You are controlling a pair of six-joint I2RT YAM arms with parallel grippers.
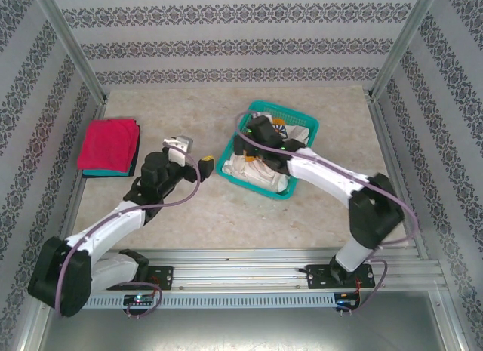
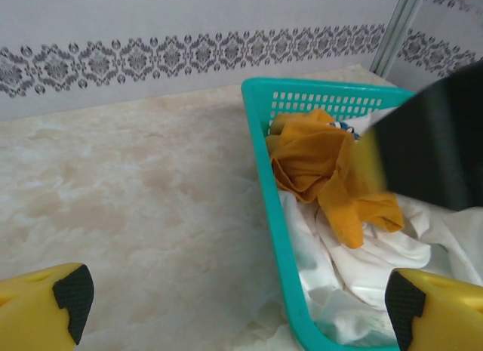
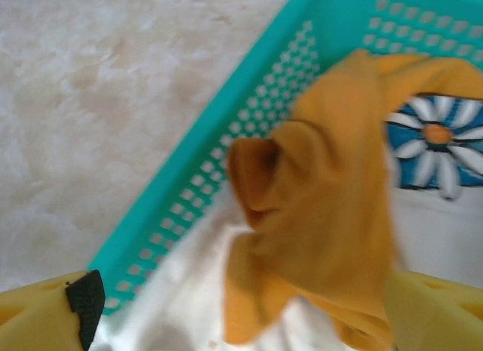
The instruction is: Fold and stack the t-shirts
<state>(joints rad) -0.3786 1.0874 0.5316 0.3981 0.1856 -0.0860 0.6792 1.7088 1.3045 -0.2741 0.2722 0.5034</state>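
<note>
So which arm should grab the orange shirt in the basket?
Right. The right gripper, open, hangs just above the orange shirt inside the teal basket. The left gripper, also open, sits outside the basket, over the table.

- You face a teal basket [image 3: 226,162] of smooth, faintly glossy plastic lattice.
- Your mustard-orange t-shirt [image 3: 332,192] is soft, matt cloth, heavily creased.
- The white cloth [image 2: 370,268] looks thin and matt.
- The table [image 2: 136,185] appears smooth, matt, marbled.
- The magenta t-shirt [image 1: 109,142] is matt cloth.
- The rail [image 1: 249,260] is pale metal.
</note>
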